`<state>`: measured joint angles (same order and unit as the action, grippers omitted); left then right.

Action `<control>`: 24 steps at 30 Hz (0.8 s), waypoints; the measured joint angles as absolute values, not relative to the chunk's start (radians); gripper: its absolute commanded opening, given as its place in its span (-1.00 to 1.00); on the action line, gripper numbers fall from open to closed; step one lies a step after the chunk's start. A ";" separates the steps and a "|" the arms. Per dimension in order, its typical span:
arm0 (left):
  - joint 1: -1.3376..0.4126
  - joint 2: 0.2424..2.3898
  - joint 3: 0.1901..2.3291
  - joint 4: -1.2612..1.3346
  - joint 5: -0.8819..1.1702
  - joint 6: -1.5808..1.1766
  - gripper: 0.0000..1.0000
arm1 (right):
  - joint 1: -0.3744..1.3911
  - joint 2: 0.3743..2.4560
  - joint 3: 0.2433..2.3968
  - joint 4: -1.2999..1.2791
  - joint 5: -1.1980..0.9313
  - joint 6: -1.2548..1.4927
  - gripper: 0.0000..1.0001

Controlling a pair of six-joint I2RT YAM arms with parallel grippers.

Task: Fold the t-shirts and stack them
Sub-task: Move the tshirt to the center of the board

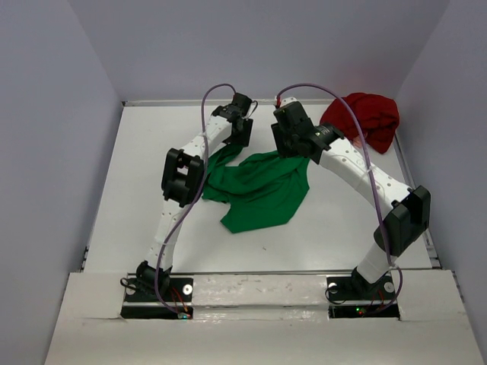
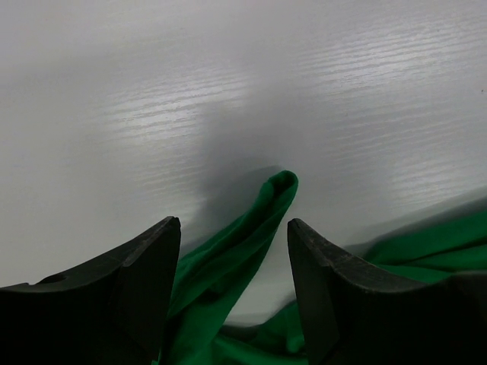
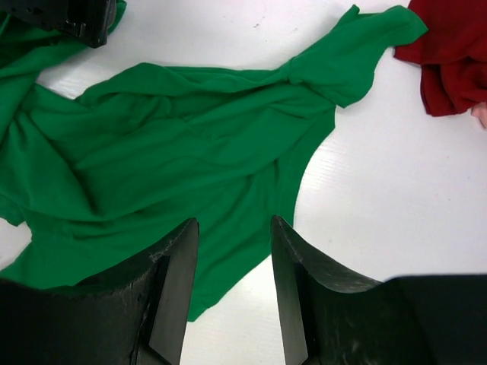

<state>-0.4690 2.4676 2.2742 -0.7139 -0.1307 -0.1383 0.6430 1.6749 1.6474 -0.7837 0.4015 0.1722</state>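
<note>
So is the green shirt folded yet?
Not folded: the green t-shirt lies rumpled and loosely spread, sleeve sticking out, no neat edges.

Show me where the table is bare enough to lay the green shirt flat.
Bare table lies left of the left arm and in the near strip between the green t-shirt and the table's front edge. Crowded: the far middle, where the left arm meets the right arm, and the far right corner, holding the red t-shirt.

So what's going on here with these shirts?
Two robot arms are meant to fold and stack t-shirts. Both have open jaws at the crumpled green t-shirt: the left arm straddles a strip of it, and the right arm hovers above it. The red t-shirt lies bunched at the far right, untouched.
</note>
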 measured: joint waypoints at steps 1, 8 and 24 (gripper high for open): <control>-0.469 2.471 2.276 -0.710 -0.126 -0.136 0.34 | 0.643 1.675 1.645 -0.785 0.402 0.173 -0.04; -0.469 2.473 2.278 -0.686 -0.074 -0.118 0.29 | 0.643 1.675 1.642 -0.783 0.397 0.174 -0.06; -0.467 2.504 2.285 -0.670 -0.010 -0.107 0.17 | 0.643 1.673 1.633 -0.777 0.392 0.180 -0.08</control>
